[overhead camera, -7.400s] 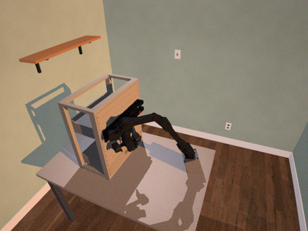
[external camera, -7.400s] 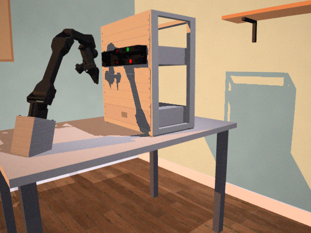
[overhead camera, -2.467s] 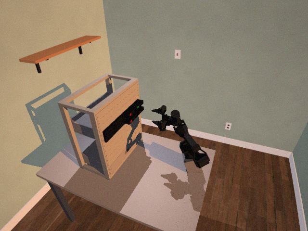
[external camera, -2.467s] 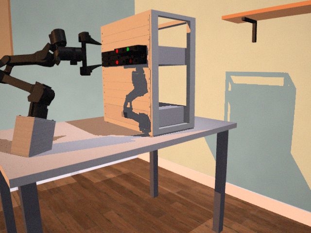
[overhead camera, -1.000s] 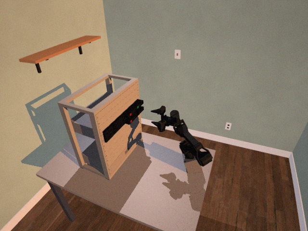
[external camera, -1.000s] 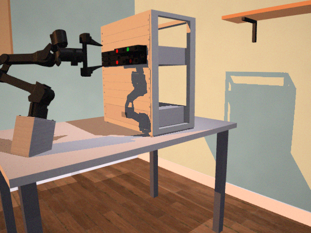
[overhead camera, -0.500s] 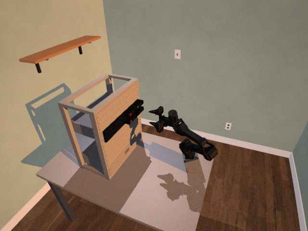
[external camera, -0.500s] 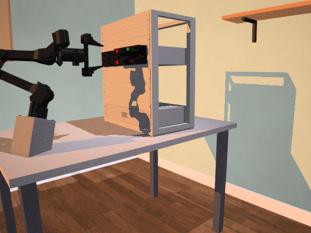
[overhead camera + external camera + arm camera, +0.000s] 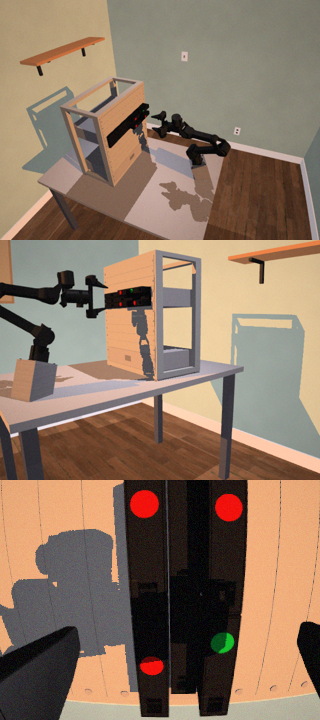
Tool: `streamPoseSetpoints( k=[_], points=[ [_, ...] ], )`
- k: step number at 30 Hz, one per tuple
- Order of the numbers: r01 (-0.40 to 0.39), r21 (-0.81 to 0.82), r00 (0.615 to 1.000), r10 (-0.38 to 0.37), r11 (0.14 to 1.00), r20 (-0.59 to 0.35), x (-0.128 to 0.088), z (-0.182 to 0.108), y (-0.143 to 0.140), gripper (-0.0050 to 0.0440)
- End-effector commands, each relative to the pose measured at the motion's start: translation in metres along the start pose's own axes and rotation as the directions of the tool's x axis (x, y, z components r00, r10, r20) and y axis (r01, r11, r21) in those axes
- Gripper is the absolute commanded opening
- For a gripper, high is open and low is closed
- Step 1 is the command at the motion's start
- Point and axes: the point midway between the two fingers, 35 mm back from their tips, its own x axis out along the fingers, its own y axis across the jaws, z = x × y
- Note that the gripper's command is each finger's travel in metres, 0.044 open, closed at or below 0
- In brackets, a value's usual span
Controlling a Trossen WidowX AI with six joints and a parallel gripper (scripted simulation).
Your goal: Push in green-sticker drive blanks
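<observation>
The wooden rack stands on the table, and it also shows in the exterior view. A black storage chassis crosses its front. Four blanks stand out at the end nearest the arm. One carries a green sticker. Three carry red stickers. My gripper is open and empty. It hovers just in front of these blanks, one finger above the chassis line and one below. In the wrist view both fingers frame the blanks at the picture's edges. I cannot tell if a fingertip touches the rack.
A wooden block sits on the table near the arm's base. An orange wall shelf hangs above and behind the rack. The rack stands close to the table's far edge.
</observation>
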Motion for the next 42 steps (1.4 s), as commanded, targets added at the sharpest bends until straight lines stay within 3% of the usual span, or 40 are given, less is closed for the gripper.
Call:
streamPoseSetpoints(
  k=[1, 27, 42],
  points=[
    [0.021, -0.007, 1.0, -0.021, 1.0, -0.003, 0.004, 0.006, -0.01, 0.044],
    [0.021, -0.007, 1.0, -0.021, 1.0, -0.003, 0.041, 0.044, -0.018, 0.044],
    [0.021, -0.007, 1.0, -0.021, 1.0, -0.003, 0.047, 0.05, -0.019, 0.044]
  ],
)
